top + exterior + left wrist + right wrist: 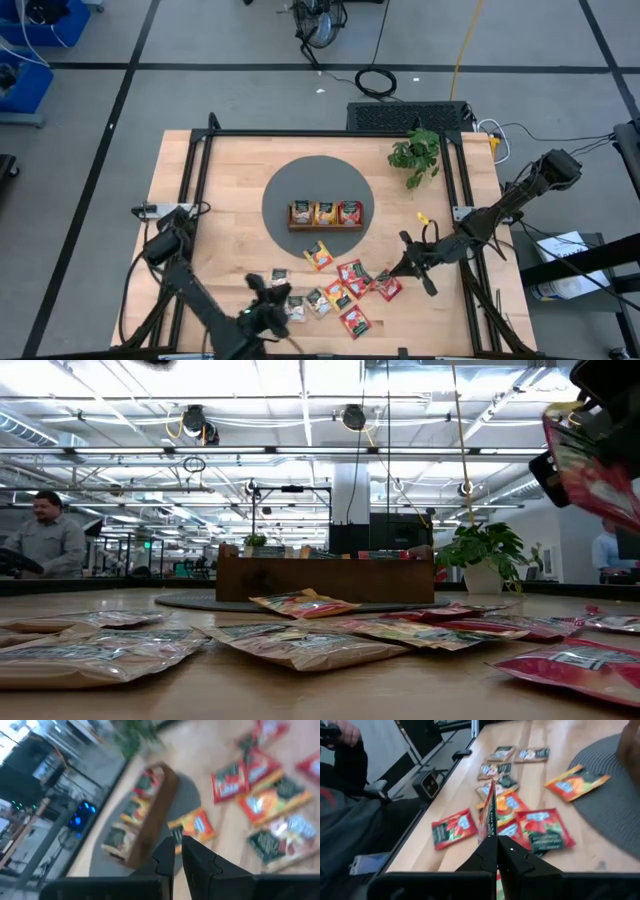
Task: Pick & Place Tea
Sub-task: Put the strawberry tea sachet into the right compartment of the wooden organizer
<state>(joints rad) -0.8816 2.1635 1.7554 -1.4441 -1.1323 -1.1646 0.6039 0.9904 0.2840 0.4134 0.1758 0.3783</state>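
At the table's right front, your right gripper [496, 851] is clamped on a red sachet's [487, 815] edge, lifted edge-up over the loose pile [335, 293]: light, floppy, slick, so pinch the rim.

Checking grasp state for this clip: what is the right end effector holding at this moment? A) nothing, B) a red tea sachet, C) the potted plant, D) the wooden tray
B: in the right wrist view the right end effector is shut on a red tea sachet, pinched edge-on above the loose sachets on the table.
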